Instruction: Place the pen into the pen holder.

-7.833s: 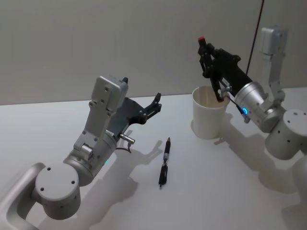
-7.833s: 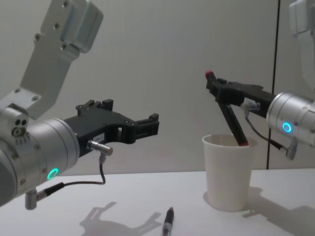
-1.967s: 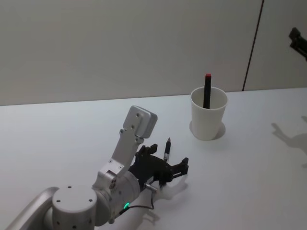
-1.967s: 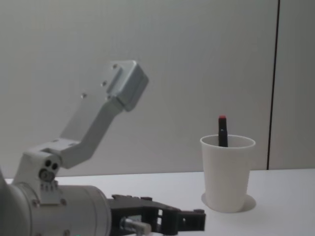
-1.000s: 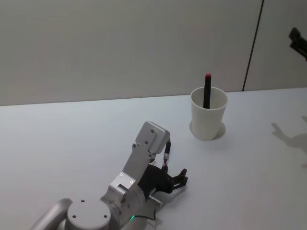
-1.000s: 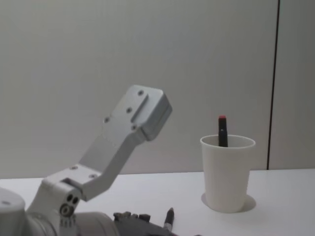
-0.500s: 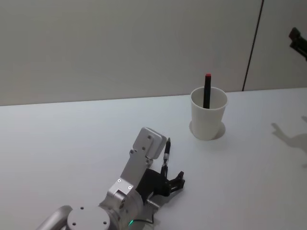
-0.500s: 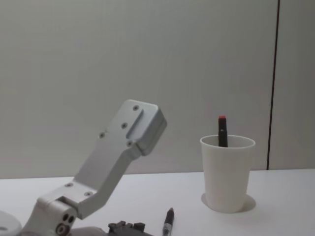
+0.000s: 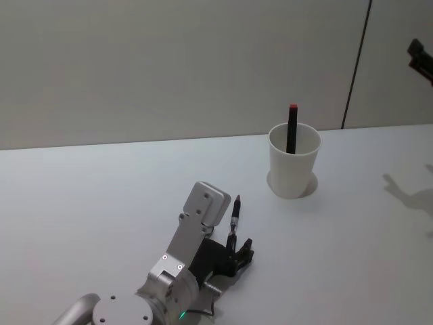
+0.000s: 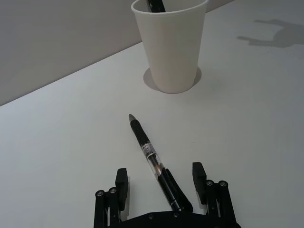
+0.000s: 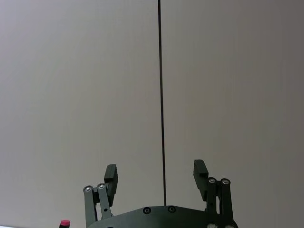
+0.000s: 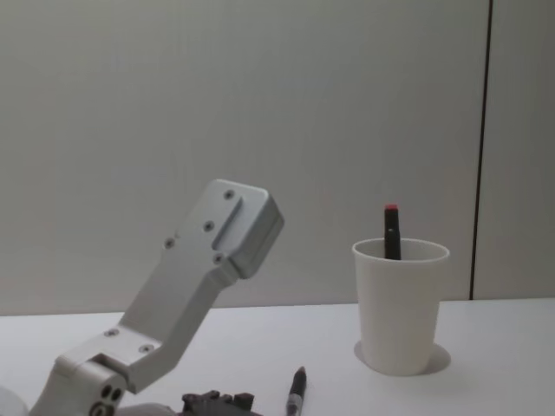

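The left arm [image 9: 194, 232] is silver-grey, with a boxy link that carries small round screws and a green light [image 9: 181, 315] near its round joint. The left gripper [image 10: 160, 174] and the right gripper [image 11: 156, 169] are black, with silver rivets on their finger links.

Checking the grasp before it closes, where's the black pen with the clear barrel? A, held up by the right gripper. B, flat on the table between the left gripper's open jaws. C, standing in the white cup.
B: the pen lies flat on the table, with the jaws of the left gripper open either side.
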Controlling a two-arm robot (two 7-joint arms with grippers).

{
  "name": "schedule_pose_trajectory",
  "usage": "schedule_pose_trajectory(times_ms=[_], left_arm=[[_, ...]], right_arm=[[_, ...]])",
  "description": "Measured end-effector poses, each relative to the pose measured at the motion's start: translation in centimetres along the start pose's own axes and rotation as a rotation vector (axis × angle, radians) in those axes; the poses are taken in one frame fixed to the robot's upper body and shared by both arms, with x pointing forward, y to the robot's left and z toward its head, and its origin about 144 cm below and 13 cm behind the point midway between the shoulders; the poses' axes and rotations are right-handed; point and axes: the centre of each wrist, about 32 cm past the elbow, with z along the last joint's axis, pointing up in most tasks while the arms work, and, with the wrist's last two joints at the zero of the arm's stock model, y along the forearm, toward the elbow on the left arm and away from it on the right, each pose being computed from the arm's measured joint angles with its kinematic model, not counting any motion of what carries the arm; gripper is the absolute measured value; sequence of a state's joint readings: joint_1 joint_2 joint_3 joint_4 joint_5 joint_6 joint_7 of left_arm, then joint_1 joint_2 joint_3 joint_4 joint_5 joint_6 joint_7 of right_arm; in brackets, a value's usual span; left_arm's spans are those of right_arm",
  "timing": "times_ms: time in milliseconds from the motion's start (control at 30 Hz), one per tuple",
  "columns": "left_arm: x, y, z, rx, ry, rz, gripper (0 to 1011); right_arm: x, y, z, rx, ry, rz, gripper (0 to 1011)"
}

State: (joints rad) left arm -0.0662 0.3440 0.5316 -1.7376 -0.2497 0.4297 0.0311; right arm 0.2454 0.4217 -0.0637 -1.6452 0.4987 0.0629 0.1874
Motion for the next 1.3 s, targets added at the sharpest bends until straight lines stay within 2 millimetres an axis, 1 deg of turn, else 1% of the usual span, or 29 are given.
schedule_pose_trajectory(times_ms=[33, 67, 100, 200, 333, 433, 500, 567, 633, 767, 1300], left_arm=[[0.01, 0.0, -0.02, 0.0, 0.0, 0.001, 814], [0.01, 0.0, -0.04, -0.001, 0.0, 0.002, 814], [0.02, 0.0, -0.05, -0.001, 0.0, 0.002, 765], [0.03, 0.01, -0.1, -0.001, 0.0, 0.004, 688], [0.05, 0.01, -0.14, -0.001, 0.0, 0.006, 548], [0.06, 0.01, -0.17, -0.001, -0.001, 0.007, 467], [0.08, 0.01, -0.19, 0.0, -0.001, 0.008, 383], [0.09, 0.01, -0.2, 0.0, -0.001, 0.009, 342], [0.1, 0.01, -0.22, 0.0, -0.001, 0.01, 263], [0.1, 0.01, -0.23, 0.001, -0.002, 0.011, 161], [0.08, 0.02, -0.25, -0.001, -0.001, 0.011, 157]], right_arm=[[0.0, 0.0, 0.0, 0.0, 0.0, 0.0, 1001], [0.0, 0.0, 0.0, 0.0, 0.0, 0.0, 1001], [0.0, 0.0, 0.0, 0.0, 0.0, 0.0, 1001], [0.0, 0.0, 0.0, 0.0, 0.0, 0.0, 1001], [0.0, 0.0, 0.0, 0.0, 0.0, 0.0, 1001], [0.0, 0.0, 0.0, 0.0, 0.0, 0.0, 1001], [0.0, 0.0, 0.0, 0.0, 0.0, 0.0, 1001], [0.0, 0.0, 0.0, 0.0, 0.0, 0.0, 1002], [0.0, 0.0, 0.0, 0.0, 0.0, 0.0, 1001], [0.0, 0.0, 0.0, 0.0, 0.0, 0.0, 1001], [0.0, 0.0, 0.0, 0.0, 0.0, 0.0, 1002]])
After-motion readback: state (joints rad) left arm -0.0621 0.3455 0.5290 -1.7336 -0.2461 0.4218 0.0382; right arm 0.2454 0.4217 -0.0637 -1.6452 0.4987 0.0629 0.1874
